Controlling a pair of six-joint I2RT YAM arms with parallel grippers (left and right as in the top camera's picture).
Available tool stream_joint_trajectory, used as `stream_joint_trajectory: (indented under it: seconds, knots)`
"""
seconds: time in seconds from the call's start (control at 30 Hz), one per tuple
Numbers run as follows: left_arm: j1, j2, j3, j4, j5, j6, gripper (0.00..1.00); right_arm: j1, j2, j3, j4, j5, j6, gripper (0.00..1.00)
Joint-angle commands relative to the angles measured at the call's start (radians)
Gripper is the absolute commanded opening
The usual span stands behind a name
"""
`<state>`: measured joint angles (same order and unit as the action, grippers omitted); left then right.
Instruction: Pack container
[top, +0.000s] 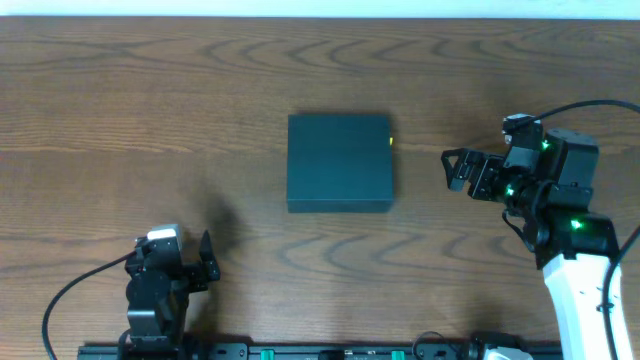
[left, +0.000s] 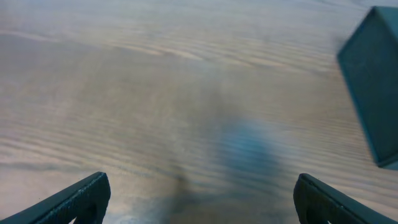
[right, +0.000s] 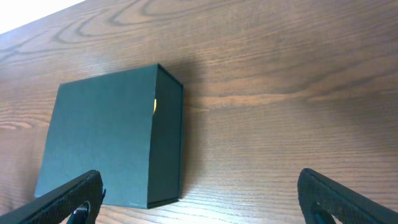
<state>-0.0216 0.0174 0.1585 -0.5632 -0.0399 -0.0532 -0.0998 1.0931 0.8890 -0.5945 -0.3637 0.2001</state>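
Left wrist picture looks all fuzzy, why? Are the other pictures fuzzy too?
Left wrist: out of focus, table grain smeared, the container soft-edged; right wrist: sharp, grain and container edges crisp; overhead: clear, faint shadow by the left gripper.

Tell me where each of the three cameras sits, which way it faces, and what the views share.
Overhead: fixed above, looking straight down at the table with the closed container in the middle; both arms show, left gripper and right gripper open.
Left wrist: on the left arm, looking low across the wood; own fingers at the bottom, container at the right edge.
Right wrist: on the right arm, looking down onto the container; own fingers at the bottom.
Shared: all three see the container.
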Motion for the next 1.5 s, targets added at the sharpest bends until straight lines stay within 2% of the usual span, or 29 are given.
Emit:
stream_joint_trajectory:
  seconds: [0.0, 0.37, 1.47]
  knots:
    - [0.009, -0.014, -0.012, 0.014, -0.068, -0.03, 0.95, -0.004, 0.0, -0.001, -0.001, -0.003, -0.014, 0.99]
    - [0.08, -0.014, -0.012, 0.013, -0.081, -0.03, 0.95, -0.004, 0.0, -0.001, -0.001, -0.003, -0.014, 0.99]
    - [0.08, -0.014, -0.011, 0.013, -0.068, -0.025, 0.95, 0.005, -0.018, -0.001, -0.004, -0.003, -0.014, 0.99]
